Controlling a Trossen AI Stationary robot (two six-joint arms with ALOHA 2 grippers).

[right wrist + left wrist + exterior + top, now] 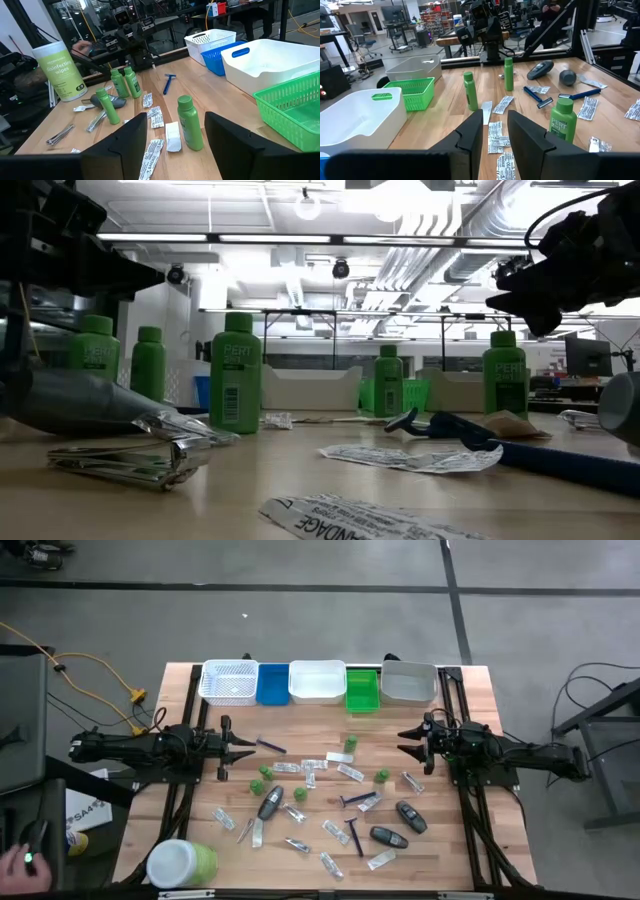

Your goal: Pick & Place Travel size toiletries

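Both claws hang empty above the wooden table [190, 680]: left gripper [243, 751] at the left-centre of the high view, its fingers [471, 140] parted by a narrow gap with nothing between them; right gripper [408, 743] at right-centre, its fingers [128, 140] spread wider, also holding nothing. The travel size toiletries [320, 802] lie scattered across the middle and lower part of the high view: small green bottles [351, 745] upright, silvery sachets [333, 831] flat, dark grey oval pieces [389, 837] toward the lower right, razors [354, 836] thin among them. One blue razor [270, 745] lies just beside the left claw. A row of trays runs along the top edge: white mesh basket [229, 681], blue tray [272, 684], white tray [317, 680], green basket [362, 690], grey bin [409, 683]. A large wipes jar [182, 863] stands at lower left. Judgement: no pick has begun. The upright bottle [189, 122] straight ahead of the right claw looks the cleanest first grab; approach level, close on the body below the cap. Sachets lie flat and may slip; they probably want a steep descent near an edge. Room: the strip between items and trays is open, good for carrying. The middle is crowded, so a low sweep risks toppling bottles. Both arms share the centre; work one at a time.
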